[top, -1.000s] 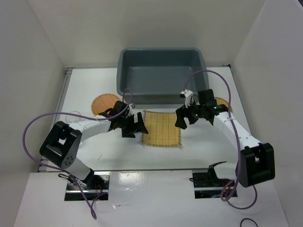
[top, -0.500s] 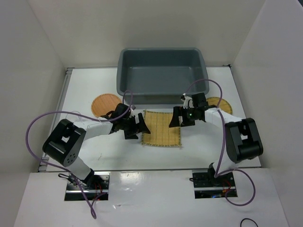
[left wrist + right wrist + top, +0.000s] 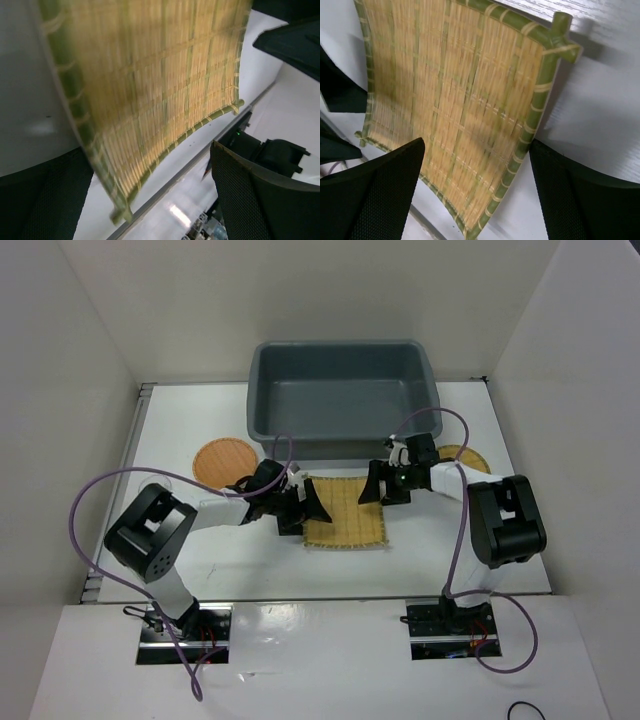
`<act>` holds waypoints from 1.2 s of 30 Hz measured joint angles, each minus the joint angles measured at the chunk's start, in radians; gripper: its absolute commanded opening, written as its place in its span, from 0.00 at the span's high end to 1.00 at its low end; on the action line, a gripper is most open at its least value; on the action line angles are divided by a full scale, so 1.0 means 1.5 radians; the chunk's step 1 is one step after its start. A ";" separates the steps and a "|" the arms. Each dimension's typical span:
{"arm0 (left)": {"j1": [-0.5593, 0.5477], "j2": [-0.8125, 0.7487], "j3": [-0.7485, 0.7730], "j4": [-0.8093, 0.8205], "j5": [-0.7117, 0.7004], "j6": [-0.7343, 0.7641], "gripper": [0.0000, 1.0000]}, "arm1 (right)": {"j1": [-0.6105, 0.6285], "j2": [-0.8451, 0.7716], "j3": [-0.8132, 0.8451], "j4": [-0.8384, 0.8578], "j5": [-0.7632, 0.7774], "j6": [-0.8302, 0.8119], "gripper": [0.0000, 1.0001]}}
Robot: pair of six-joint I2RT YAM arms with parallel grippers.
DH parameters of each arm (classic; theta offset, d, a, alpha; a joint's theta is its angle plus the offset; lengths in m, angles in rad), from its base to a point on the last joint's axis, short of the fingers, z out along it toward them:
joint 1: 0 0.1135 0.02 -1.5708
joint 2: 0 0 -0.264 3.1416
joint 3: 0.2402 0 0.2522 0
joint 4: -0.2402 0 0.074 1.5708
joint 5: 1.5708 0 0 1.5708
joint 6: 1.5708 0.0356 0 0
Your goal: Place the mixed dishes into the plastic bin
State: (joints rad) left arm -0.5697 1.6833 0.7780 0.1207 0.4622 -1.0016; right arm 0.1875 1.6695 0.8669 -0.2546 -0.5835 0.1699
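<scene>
The square mat (image 3: 345,512), yellow strips in a green frame, lies at 6 o'clock from the bin (image 3: 262,390). The left claw (image 3: 305,512) at its 9 o'clock edge and the right claw (image 3: 383,490) at 2 o'clock are released.

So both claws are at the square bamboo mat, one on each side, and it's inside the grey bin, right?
Not inside: the top view shows the square bamboo mat on the table, in front of the grey bin. The rest holds.
</scene>
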 measured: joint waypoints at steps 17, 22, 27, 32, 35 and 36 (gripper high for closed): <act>-0.043 0.051 0.025 0.037 0.052 -0.048 0.07 | -0.028 0.104 0.055 -0.064 -0.190 -0.205 0.54; -0.053 0.048 0.006 0.025 0.055 -0.035 0.99 | -0.032 0.084 0.052 -0.095 -0.169 -0.245 0.54; -0.079 0.014 -0.007 0.008 0.029 -0.028 1.00 | -0.027 0.025 0.023 -0.137 -0.174 -0.266 0.53; -0.082 -0.029 -0.005 -0.021 0.022 -0.008 1.00 | -0.027 -0.049 0.017 -0.163 -0.173 -0.279 0.53; -0.082 -0.059 0.018 -0.065 0.022 0.010 1.00 | -0.036 -0.075 0.042 -0.211 -0.184 -0.296 0.53; -0.082 -0.068 0.038 -0.091 0.020 0.021 1.00 | -0.057 -0.079 0.057 -0.234 -0.204 -0.299 0.51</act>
State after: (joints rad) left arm -0.6922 1.5818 0.8356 -0.0154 0.4915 -0.9707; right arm 0.1013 1.5517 0.9524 -0.6052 -0.8902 -0.2783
